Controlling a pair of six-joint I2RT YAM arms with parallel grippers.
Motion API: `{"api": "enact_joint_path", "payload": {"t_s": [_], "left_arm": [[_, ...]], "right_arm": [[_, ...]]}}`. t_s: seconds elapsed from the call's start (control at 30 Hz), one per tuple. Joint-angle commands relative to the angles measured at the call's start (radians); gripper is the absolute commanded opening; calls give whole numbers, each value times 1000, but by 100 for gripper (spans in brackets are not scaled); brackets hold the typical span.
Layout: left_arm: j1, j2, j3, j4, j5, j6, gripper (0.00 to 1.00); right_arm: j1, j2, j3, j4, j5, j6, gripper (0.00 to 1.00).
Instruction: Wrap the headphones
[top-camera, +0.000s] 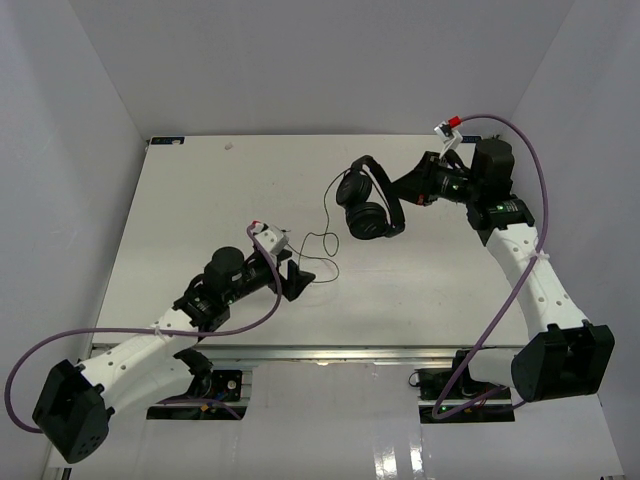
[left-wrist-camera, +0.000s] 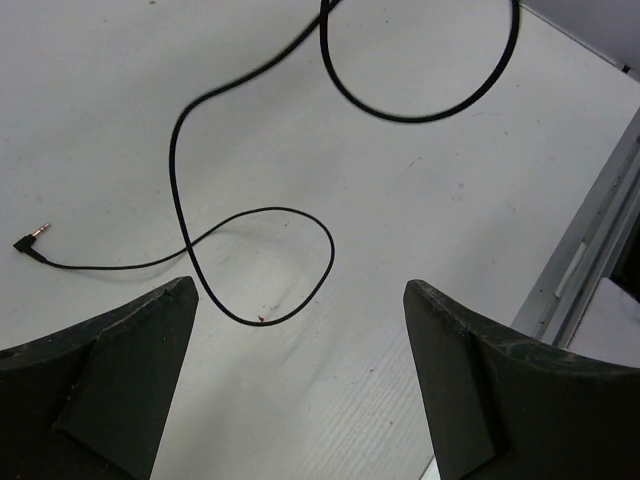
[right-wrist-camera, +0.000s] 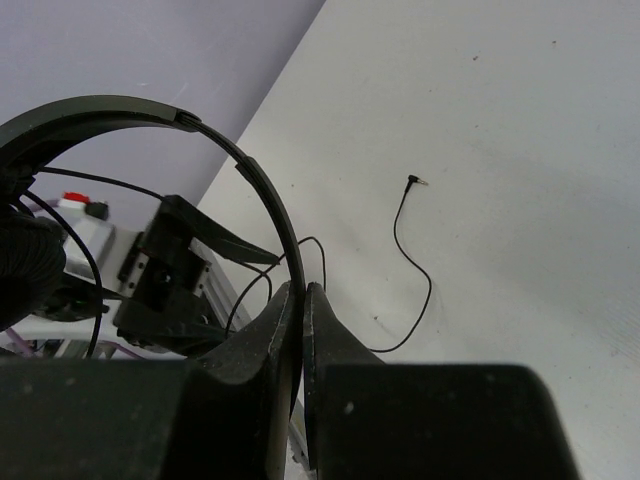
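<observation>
The black headphones (top-camera: 365, 205) hang above the table at the back right, earcups toward the left. My right gripper (top-camera: 402, 196) is shut on the curved headband (right-wrist-camera: 150, 108); in the right wrist view the fingers (right-wrist-camera: 325, 330) pinch the band between them. The thin black cord (top-camera: 326, 205) drops from the headphones and lies in loops on the table (left-wrist-camera: 255, 265), ending in the plug (left-wrist-camera: 32, 240), which also shows in the right wrist view (right-wrist-camera: 413, 181). My left gripper (top-camera: 300, 280) is open and empty, well above the table, with a cord loop just ahead of its fingers (left-wrist-camera: 130, 370).
The white table (top-camera: 200, 200) has walls on three sides. Its metal front rail (top-camera: 330, 352) runs along the near edge and shows in the left wrist view (left-wrist-camera: 590, 240). Purple robot cables (top-camera: 530, 190) arc beside both arms.
</observation>
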Motion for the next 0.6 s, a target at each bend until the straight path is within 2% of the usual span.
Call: {"api": "enact_joint_path", "payload": {"t_s": [0.0,0.17,0.33,0.37,0.53,0.57], "left_arm": [[2,24,-106,242,9,98,95],[15,191,-88,390,-29,177,93],[46,378,-41,493,-14,145,85],[50,415,-35,513,-7,137,82],[52,494,4,563,60,66,38],[52,497,4,573,79,53,33]], "right_arm": [[-12,-7,73,24,-68,71,8],[-15,-21,86,24,-80,92,8],[-33,-34,91,26,-94,109,8],[-35,-38,91,26,-97,114,8],[-38,-39,88,38,-106,130,8],[-39,-36,87,41,-106,131,8]]}}
